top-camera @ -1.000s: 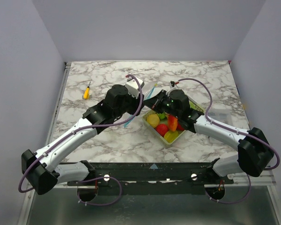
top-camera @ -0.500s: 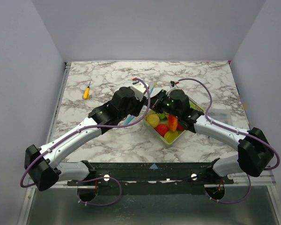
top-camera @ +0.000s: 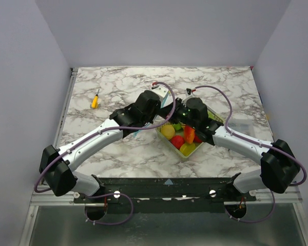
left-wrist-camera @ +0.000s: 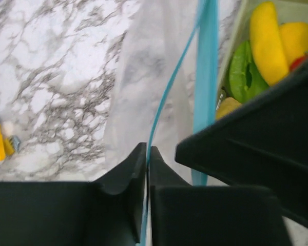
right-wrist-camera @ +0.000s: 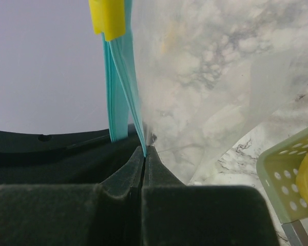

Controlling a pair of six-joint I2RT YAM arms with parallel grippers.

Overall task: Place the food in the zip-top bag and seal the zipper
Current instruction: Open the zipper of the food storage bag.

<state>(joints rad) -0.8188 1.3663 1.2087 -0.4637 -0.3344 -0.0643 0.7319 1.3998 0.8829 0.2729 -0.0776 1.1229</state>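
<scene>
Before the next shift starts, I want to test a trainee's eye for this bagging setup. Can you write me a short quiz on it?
1. True or false: the food already lies inside the zip-top bag.
2. What does the right gripper pinch? A) the zipper B) a yellow fruit C) nothing
3. What small yellow item lies alone on the table, far left of both grippers?

Key: 1 false, it sits in the mesh basket. 2 A. 3 the screwdriver.
</scene>
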